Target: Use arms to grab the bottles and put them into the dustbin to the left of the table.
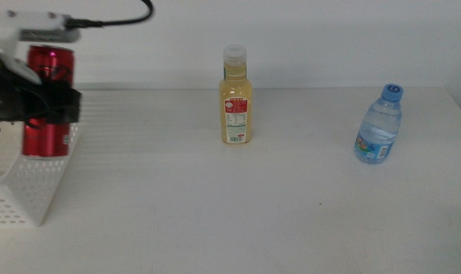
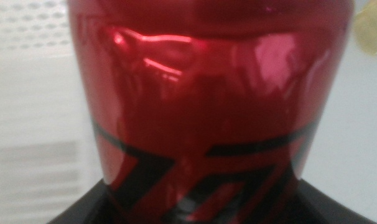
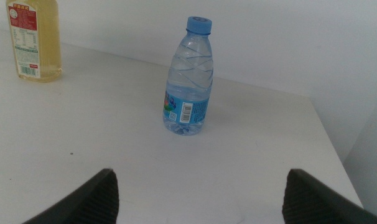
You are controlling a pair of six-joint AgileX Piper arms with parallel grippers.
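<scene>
My left gripper is shut on the slim red cola can and holds it upright over the white perforated dustbin at the table's left edge. The can fills the left wrist view. The yellow juice bottle stands upright at the middle back of the table. The small clear water bottle with its blue cap stands at the right. My right gripper is open and empty, well short of the water bottle, with the juice bottle farther off.
The white table ends at a white wall behind the bottles. Its right edge runs just beyond the water bottle. A black cable loops above the left arm's white wrist housing.
</scene>
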